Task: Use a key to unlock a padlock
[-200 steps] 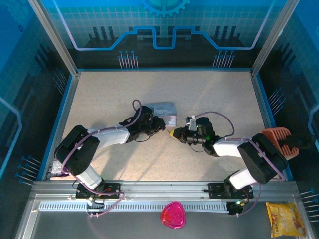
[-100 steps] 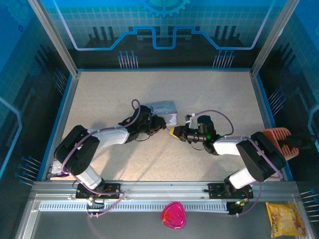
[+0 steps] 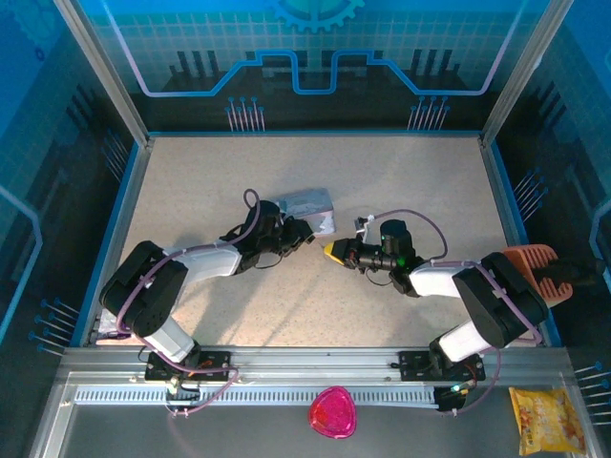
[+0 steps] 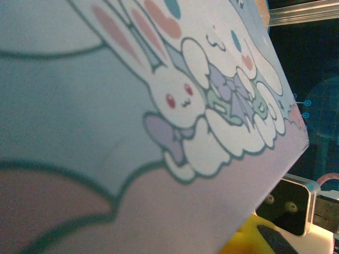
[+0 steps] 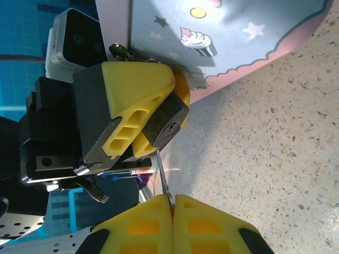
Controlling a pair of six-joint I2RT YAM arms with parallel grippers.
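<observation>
Two preparatory steps are judged complete, since both task items are grasped. In the right wrist view the padlock (image 5: 167, 127) is clamped between the left fingers (image 5: 132, 87). Its keyhole face is turned toward the camera, just in front of the cartoon-printed tin (image 5: 228, 37). The key (image 5: 162, 177) is pinched between the right fingers (image 5: 168, 207), which are pressed tightly together on its head. Only the thin blade is exposed, pointing toward 12 o'clock. The blade tip is seen at the padlock's lower edge, at about 7 o'clock from the keyhole, and it is not seated in the slot. Whether tip and padlock body are touching cannot be told.

In the top external view the two sets of fingers are found close together near the middle of the bench (image 3: 410, 181). The left arm is extended in from the 9 o'clock side and the right from the 3 o'clock side. The tin is placed at about 12 o'clock from the meeting point.

Three steps are judged to remain:
1. The blade tip is to be shifted toward 1 o'clock onto the keyhole.
2. The key is to be pushed fully in.
3. The key is to be turned until the shackle is released.

The shackle is largely hidden behind the left fingers, so its state cannot be confirmed, but nothing suggests that the lock is opened. The task is therefore placed at the alignment stage, roughly midway.
</observation>
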